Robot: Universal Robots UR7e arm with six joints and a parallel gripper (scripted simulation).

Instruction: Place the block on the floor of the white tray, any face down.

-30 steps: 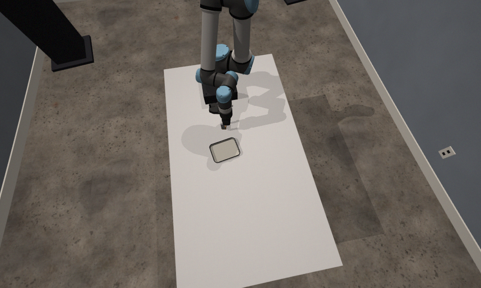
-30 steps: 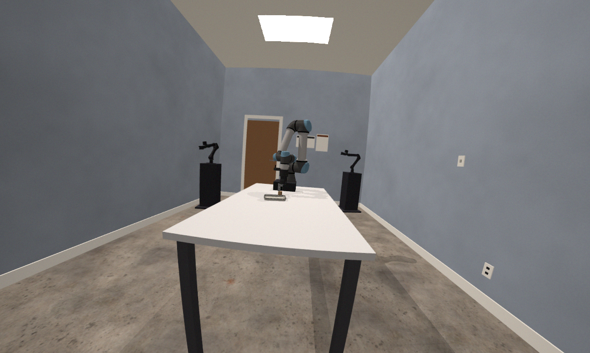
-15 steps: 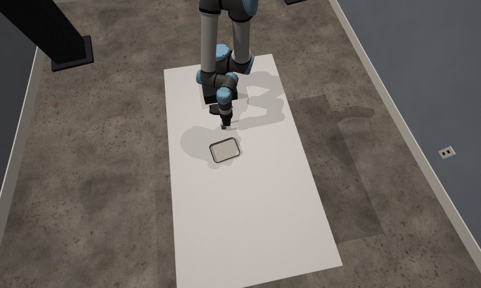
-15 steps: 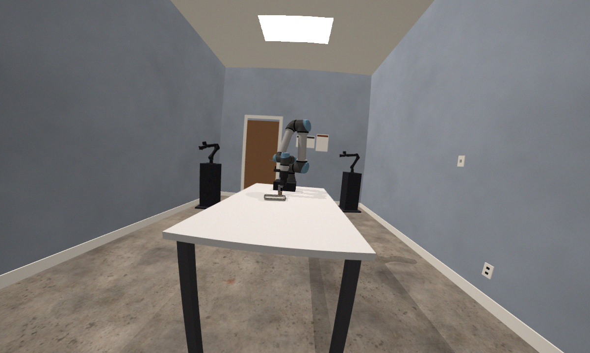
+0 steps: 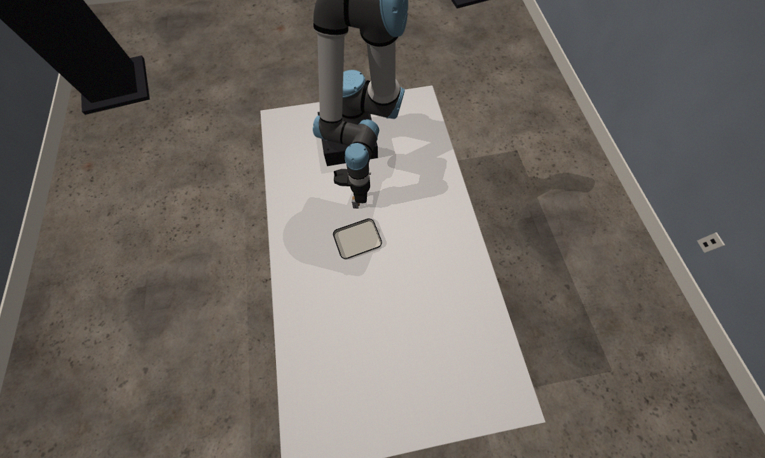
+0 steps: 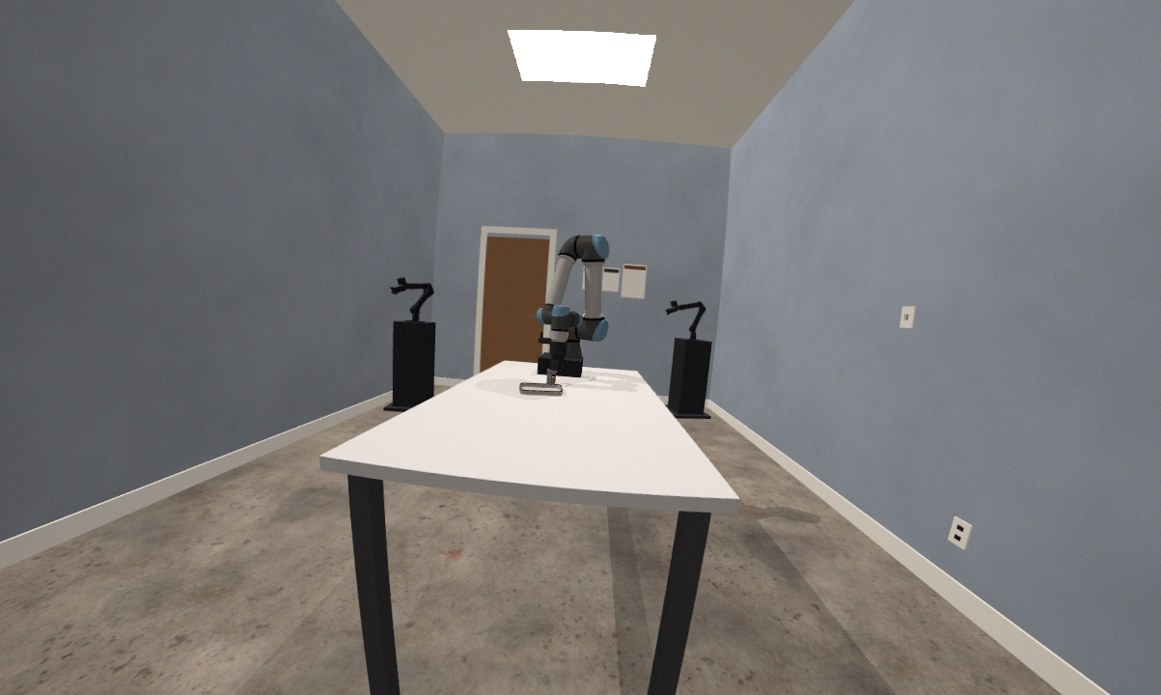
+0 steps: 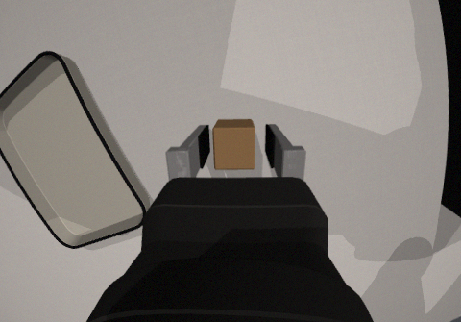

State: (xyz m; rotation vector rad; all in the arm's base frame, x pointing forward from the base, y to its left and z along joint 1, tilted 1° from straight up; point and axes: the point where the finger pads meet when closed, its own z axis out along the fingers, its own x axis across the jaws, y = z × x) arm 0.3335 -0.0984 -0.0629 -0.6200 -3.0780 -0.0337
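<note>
- Small brown cube block (image 7: 234, 144) on the white table top (image 5: 396, 341), between the spread fingers, a gap on each side.
- Black two-finger gripper (image 7: 236, 151) wide open, gripping nothing.
- White rectangular dark-rimmed tray (image 7: 22, 91) just beside.

We note a white table (image 6: 566, 449) on dark legs (image 6: 373, 587); the pincer sits over its far end. Behind the pincer stands a brown door (image 6: 512, 297) in a white frame, with a small notice (image 6: 633, 281) on the wall beside it. Two black pedestals (image 6: 413, 363) (image 6: 689, 375) flank the pincer, well apart from it, each carrying a small black camera arm (image 6: 413, 293). Overhead we see a bright ceiling panel (image 6: 581, 56). Mottled concrete floor (image 5: 145, 256) spreads round the table. Wall sockets (image 6: 958, 531) sit low on the grey-blue wall (image 6: 955, 215), a switch plate (image 6: 907, 317) higher up.
</note>
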